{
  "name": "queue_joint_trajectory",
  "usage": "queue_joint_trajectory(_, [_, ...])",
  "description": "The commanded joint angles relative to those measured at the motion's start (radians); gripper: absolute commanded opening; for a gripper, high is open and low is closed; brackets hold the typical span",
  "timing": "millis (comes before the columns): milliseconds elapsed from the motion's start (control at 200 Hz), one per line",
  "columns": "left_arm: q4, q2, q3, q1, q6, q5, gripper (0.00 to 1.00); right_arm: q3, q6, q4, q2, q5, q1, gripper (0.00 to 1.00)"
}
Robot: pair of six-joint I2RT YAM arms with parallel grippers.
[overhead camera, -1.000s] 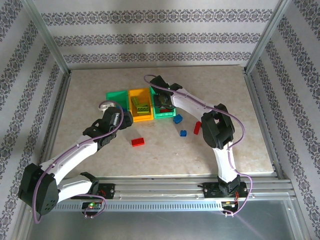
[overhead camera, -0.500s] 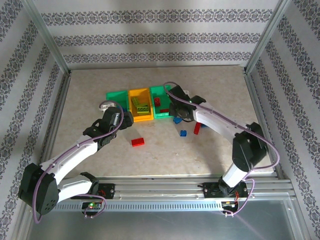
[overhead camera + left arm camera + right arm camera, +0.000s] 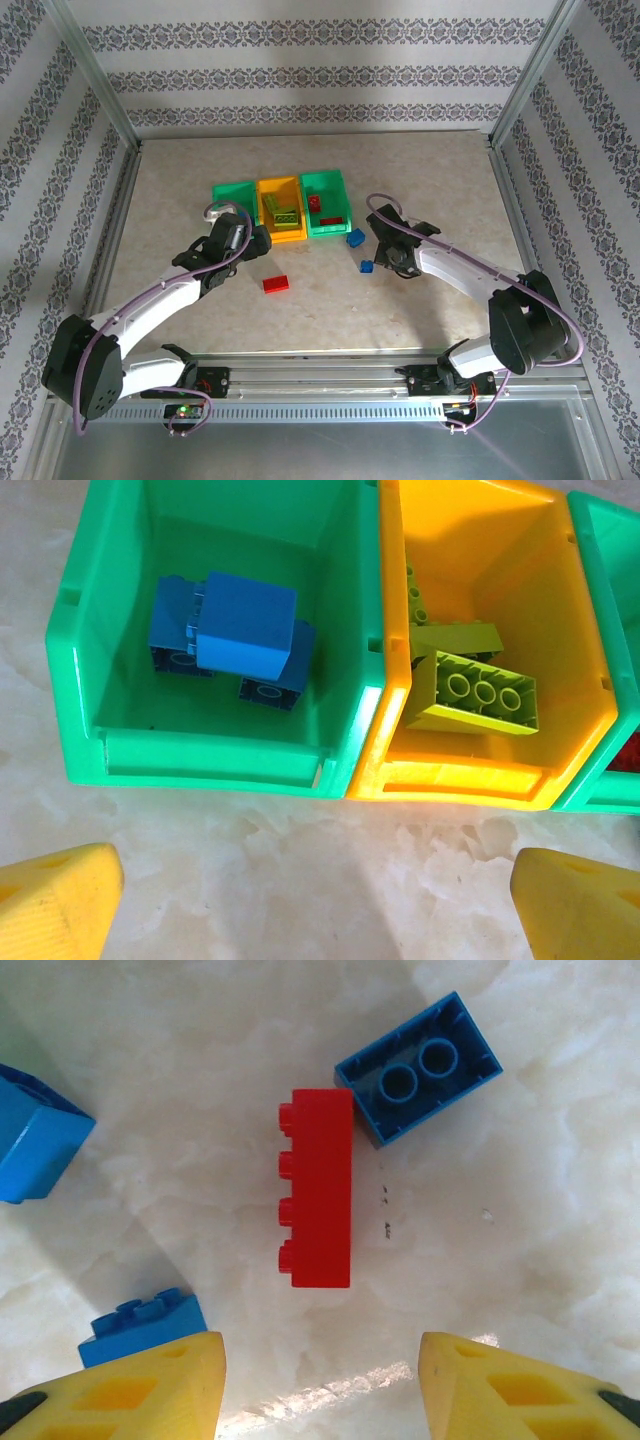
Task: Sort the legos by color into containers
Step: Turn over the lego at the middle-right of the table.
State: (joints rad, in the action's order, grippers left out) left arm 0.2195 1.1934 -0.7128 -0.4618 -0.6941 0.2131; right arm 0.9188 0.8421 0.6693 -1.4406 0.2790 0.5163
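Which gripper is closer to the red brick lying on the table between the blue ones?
Right. The right gripper hangs straight above the red brick, jaws open; the left gripper faces the bins, farther away.

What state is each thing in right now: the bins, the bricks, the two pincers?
Left green bin, holds blue bricks.
Orange bin, holds lime bricks.
Right green bin, holds red bricks.
Left pincer, open, empty.
Right pincer, open, above a loose red brick.
Loose blue bricks, three, unsorted.
Other red brick, lying loose, unsorted.
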Motion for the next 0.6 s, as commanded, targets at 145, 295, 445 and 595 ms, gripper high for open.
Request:
queue_joint_trajectory(145, [-0.014,0.002,-0.024,0.013,-0.04,-0.004,1.0,-0.007,0.004,-0.015,-0.042,-0.013,-0.051,0.54])
queue_joint_trajectory(295, [-0.017,0.003,-0.02,0.014,-0.051,-0.005,1.0,0.015,-0.021,-0.039,-0.087,-0.021,-0.07,0.55])
queue_joint_trajectory(445, [-0.014,0.007,-0.023,0.014,-0.053,-0.004,1.0,0.039,-0.038,-0.057,-0.144,-0.032,-0.079,0.54])
queue_joint_trajectory(595, [-0.007,0.005,-0.021,0.013,-0.054,-0.001,1.0,0.056,-0.041,-0.069,-0.196,-0.041,-0.081,0.51])
